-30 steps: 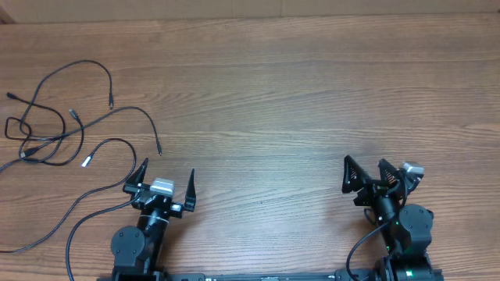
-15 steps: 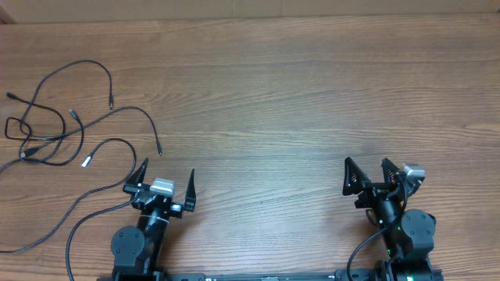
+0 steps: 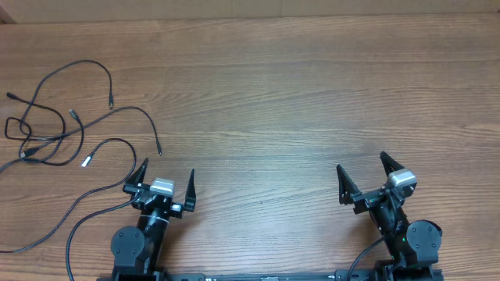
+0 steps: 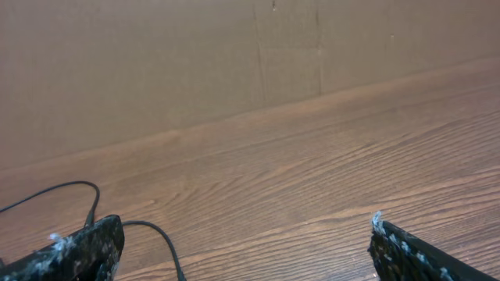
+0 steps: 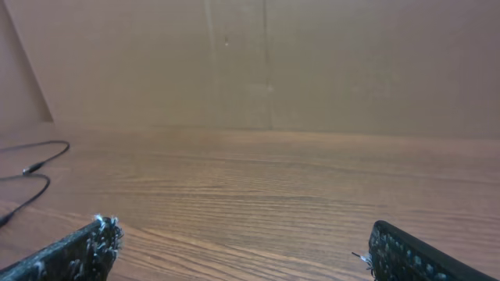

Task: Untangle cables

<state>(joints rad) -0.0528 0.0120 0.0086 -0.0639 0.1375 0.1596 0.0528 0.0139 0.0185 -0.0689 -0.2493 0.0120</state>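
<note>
The cables (image 3: 35, 147) are thin black cords lying in a loose tangle at the table's far left. One silver-white tip (image 3: 86, 161) lies left of my left gripper (image 3: 168, 168), and a black plug end (image 3: 158, 151) lies just ahead of its left finger. That gripper stands open near the front edge with nothing between its fingers. In the left wrist view one cord (image 4: 166, 238) curves past the left finger (image 4: 74, 250), with the left gripper (image 4: 246, 234) otherwise over bare wood. My right gripper (image 3: 361, 162) is open and empty at the front right. From the right gripper (image 5: 238, 234), a cord (image 5: 35, 168) shows far to the left.
A brown cardboard wall (image 4: 156, 70) runs along the table's far edge. Thicker black arm wires (image 3: 78, 222) loop over the wood table (image 3: 266, 101) at the front left, beside the left arm's base.
The right gripper has turned and shifted slightly left near the front edge, still open. The left gripper and the cables have not moved.
</note>
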